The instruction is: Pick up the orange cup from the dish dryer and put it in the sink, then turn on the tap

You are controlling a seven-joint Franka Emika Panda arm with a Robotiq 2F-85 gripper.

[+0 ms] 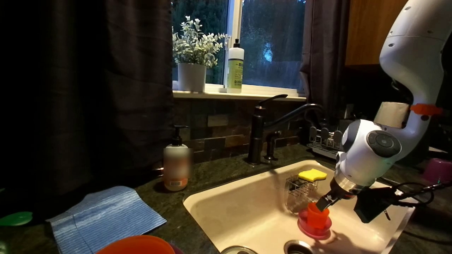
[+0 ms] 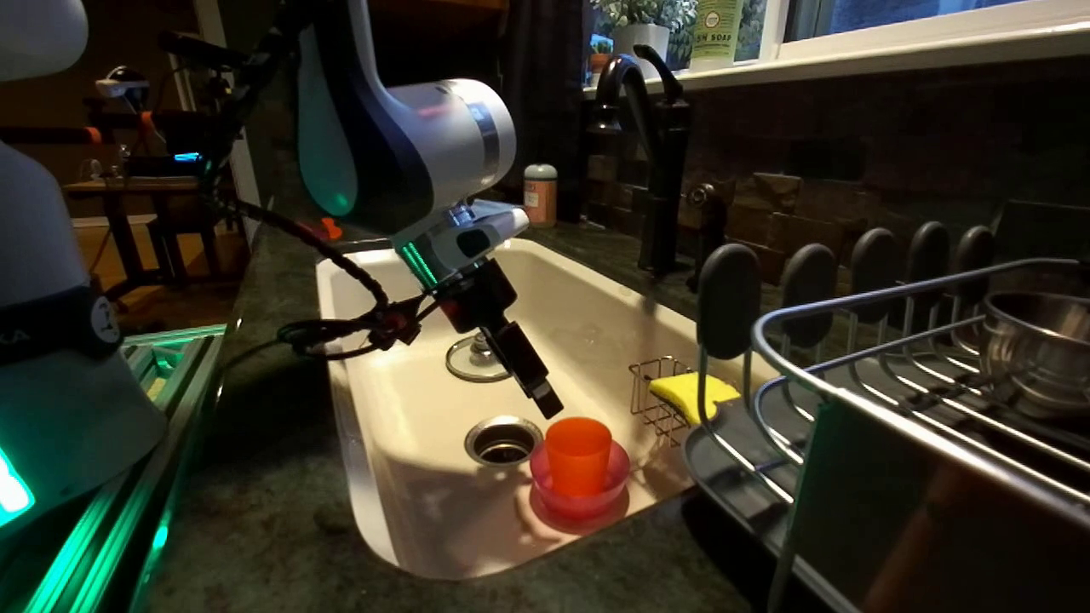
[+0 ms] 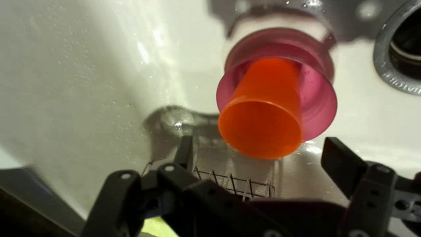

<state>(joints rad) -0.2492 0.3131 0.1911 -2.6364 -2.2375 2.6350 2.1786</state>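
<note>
orange cup is in the sink; tap next imo
It's upright inside the pink bowl, near the edge of the sink by the dish rack; end effector has its fingers spread wide, gripping nothing; I'd back out straight along them so neither snags the rim, then go for the lever.
</note>
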